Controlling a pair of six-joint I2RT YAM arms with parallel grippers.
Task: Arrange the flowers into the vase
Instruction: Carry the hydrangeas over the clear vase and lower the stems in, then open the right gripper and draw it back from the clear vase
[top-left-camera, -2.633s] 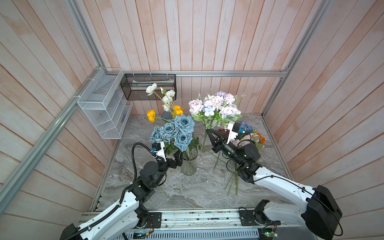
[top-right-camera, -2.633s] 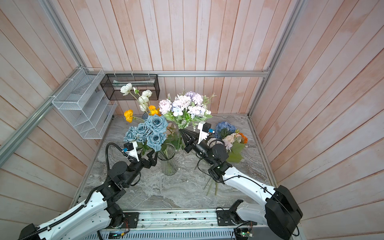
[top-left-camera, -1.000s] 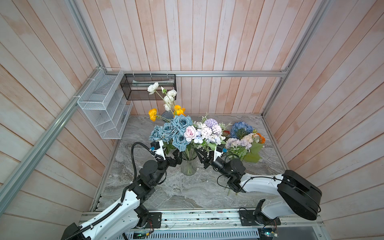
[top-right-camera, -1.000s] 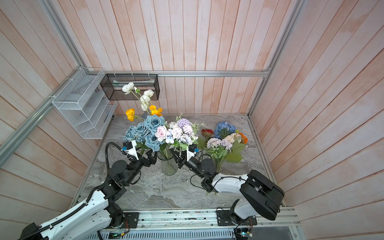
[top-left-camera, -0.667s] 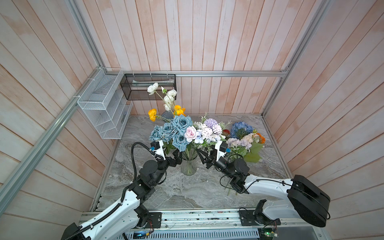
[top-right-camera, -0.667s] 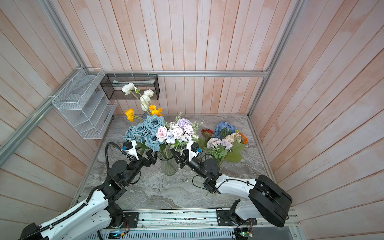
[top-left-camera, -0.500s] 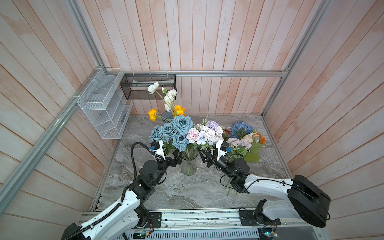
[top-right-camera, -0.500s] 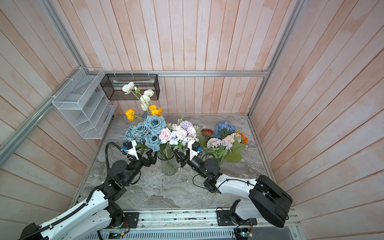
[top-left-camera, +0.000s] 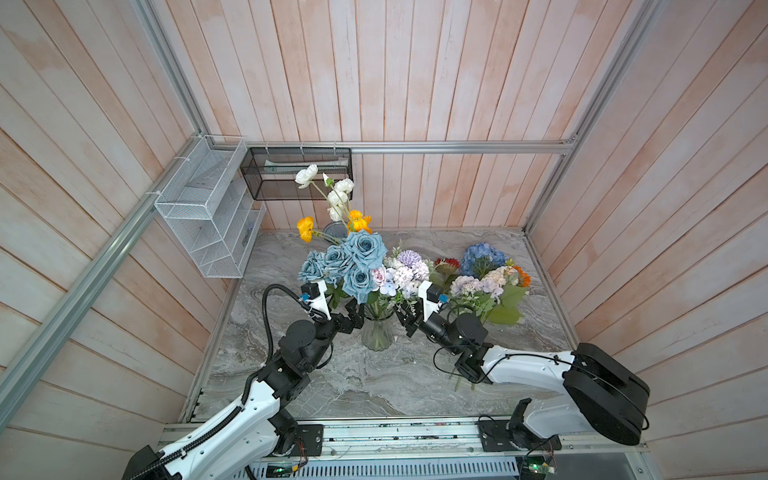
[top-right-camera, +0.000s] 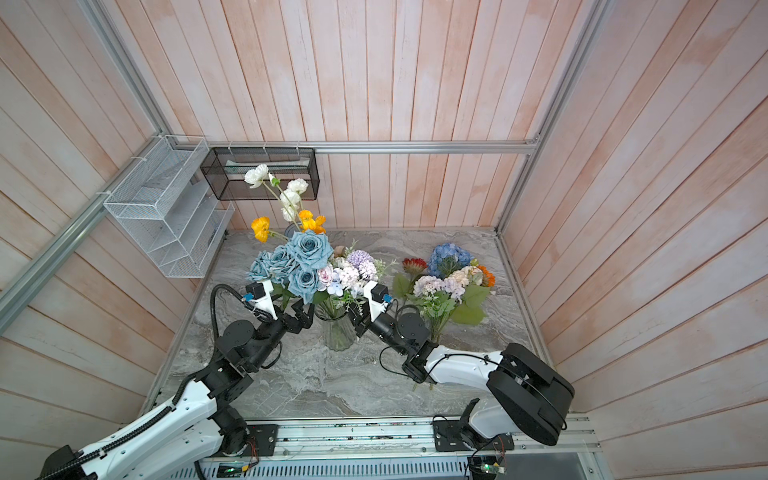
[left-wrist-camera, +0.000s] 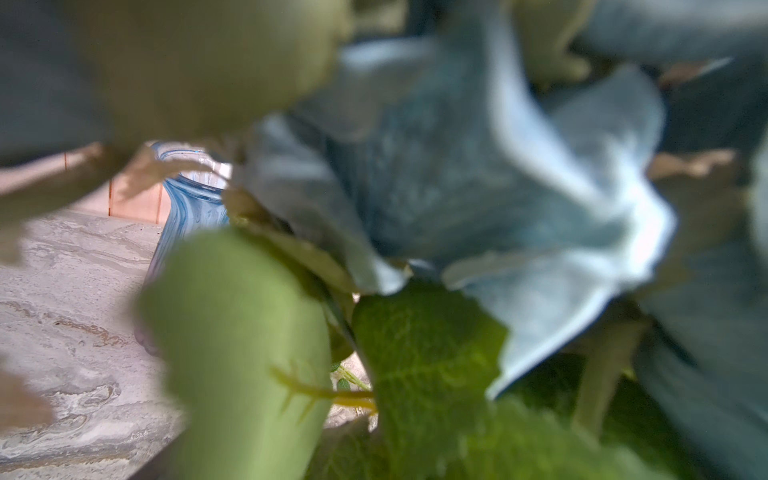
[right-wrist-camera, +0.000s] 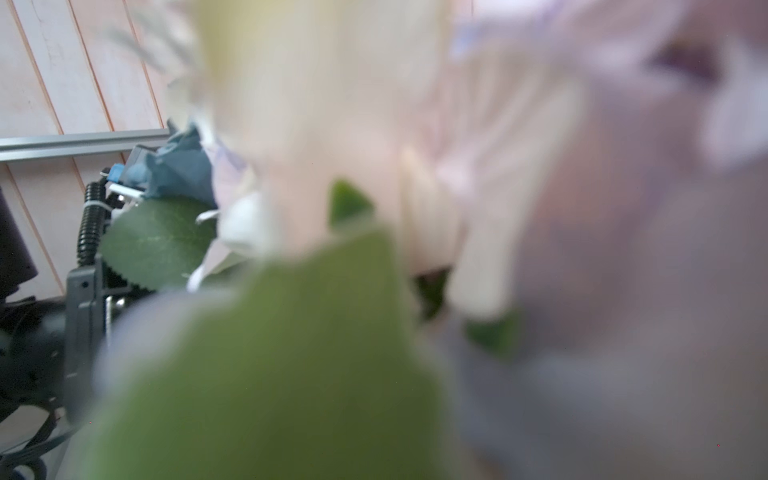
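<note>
A clear glass vase (top-left-camera: 377, 334) (top-right-camera: 340, 334) stands mid-table and holds dusty-blue roses (top-left-camera: 353, 259) (top-right-camera: 297, 259) and a lilac-white spray (top-left-camera: 405, 272) (top-right-camera: 353, 272). My left gripper (top-left-camera: 352, 318) (top-right-camera: 302, 316) is open at the vase's left rim, under the roses. My right gripper (top-left-camera: 404, 322) (top-right-camera: 356, 318) is at the spray's stems by the right rim; leaves hide its grip. Blurred rose petals (left-wrist-camera: 478, 187) fill the left wrist view, and pale petals (right-wrist-camera: 374, 104) fill the right wrist view, so both sets of jaws are hidden there.
Orange and white poppies (top-left-camera: 332, 208) rise from a blue vase (left-wrist-camera: 187, 208) at the back. A loose pile lies at the right: blue hydrangea (top-left-camera: 482, 255), red sunflower (top-left-camera: 448, 264), peach roses (top-left-camera: 503, 274). A white wire rack (top-left-camera: 208, 216) and a black mesh box (top-left-camera: 297, 172) hang on the walls.
My right arm has brought the lilac-white spray down from high on the right into the clear vase, beside the roses. Over the last second it shifts back and forth. The left arm is still.
</note>
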